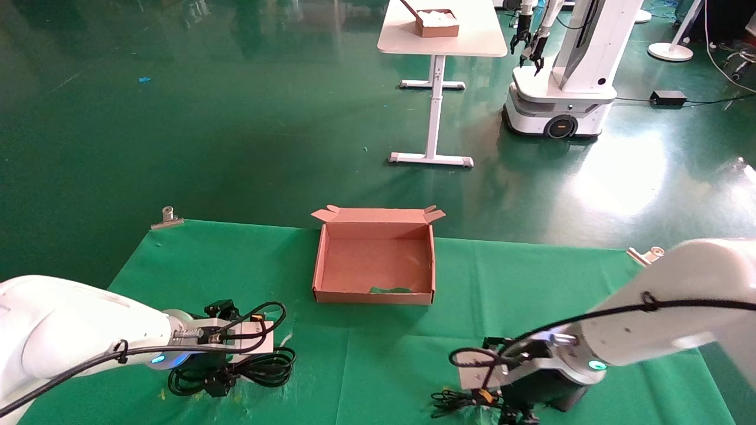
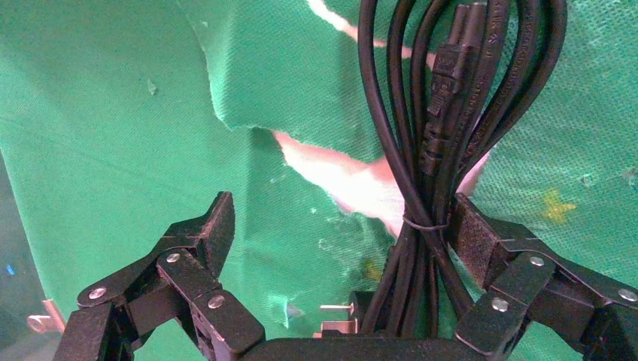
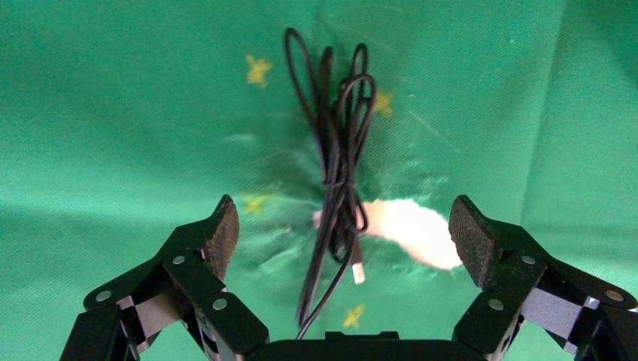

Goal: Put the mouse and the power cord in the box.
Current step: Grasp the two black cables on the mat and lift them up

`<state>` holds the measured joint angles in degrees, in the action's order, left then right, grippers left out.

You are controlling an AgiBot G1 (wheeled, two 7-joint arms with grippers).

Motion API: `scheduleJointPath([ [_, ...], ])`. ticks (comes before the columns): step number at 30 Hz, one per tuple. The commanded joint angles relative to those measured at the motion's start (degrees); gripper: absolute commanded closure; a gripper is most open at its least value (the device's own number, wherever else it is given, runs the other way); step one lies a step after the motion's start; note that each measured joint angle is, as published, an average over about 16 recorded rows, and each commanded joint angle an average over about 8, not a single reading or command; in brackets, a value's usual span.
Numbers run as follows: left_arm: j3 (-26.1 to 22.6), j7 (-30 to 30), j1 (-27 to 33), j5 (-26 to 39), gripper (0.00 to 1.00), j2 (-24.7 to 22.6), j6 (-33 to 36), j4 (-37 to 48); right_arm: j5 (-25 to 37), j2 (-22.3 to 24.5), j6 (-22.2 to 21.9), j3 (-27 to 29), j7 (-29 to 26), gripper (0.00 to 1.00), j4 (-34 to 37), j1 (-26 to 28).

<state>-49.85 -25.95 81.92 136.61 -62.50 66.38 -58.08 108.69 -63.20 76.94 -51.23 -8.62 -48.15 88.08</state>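
The brown cardboard box (image 1: pixel 322 265) lies open at the table's far middle, flap lid standing behind, nothing inside. The power cord (image 2: pixel 429 150), a tied bundle of thick black loops, lies near the front left (image 1: pixel 266 369). My left gripper (image 2: pixel 344 226) is open right over it, with the bundle between the fingers and close against one pad (image 2: pixel 470 233). At the front right, my right gripper (image 3: pixel 344 218) hangs open above a thin black tied wire (image 3: pixel 338 173) with a USB plug. The mouse body is hidden.
The green cloth is torn under both grippers, baring a pale tabletop (image 3: pixel 414 229). Metal clips (image 1: pixel 167 217) (image 1: pixel 647 255) hold the cloth at the far corners. Beyond, on the floor, stand a white table (image 1: pixel 440 44) with a small box and another robot (image 1: pixel 561 88).
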Motion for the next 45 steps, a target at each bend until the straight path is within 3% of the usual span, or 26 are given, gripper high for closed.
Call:
scheduleJointPath([
  [1, 0.0, 0.0, 0.0, 0.0, 0.0, 0.0, 0.0, 0.0, 0.7, -2.0, -1.1, -0.4, 1.2, 0.08, 3.5, 0.6],
  [3, 0.0, 0.0, 0.0, 0.0, 0.0, 0.0, 0.0, 0.0, 1.0, -3.3, -1.7, -0.5, 2.1, 0.32, 6.0, 1.1],
  [4, 0.0, 0.0, 0.0, 0.0, 0.06, 0.0, 0.0, 0.0, 1.1, -3.9, -2.0, -0.6, 2.4, 0.44, 7.0, 1.3],
  [8, 0.0, 0.0, 0.0, 0.0, 0.56, 0.0, -0.1, 0.1, 1.3, -5.2, -2.6, -0.7, 3.1, 0.92, 9.2, 1.8],
  [9, 0.0, 0.0, 0.0, 0.0, 0.69, 0.0, -0.1, 0.1, 1.3, -5.4, -2.7, -0.8, 3.2, 0.99, 9.6, 1.9],
  [11, 0.0, 0.0, 0.0, 0.0, 0.94, 0.0, -0.1, 0.1, 1.2, -5.3, -2.7, -0.7, 3.1, 1.0, 9.5, 1.9],
  [12, 0.0, 0.0, 0.0, 0.0, 1.0, 0.0, -0.1, 0.1, 1.2, -5.2, -2.6, -0.7, 3.1, 1.0, 9.4, 1.9],
  [45, 0.0, 0.0, 0.0, -0.1, 1.0, 0.0, 0.0, 0.0, 0.8, -3.9, -2.0, -0.5, 2.6, 1.0, 7.1, 1.4],
])
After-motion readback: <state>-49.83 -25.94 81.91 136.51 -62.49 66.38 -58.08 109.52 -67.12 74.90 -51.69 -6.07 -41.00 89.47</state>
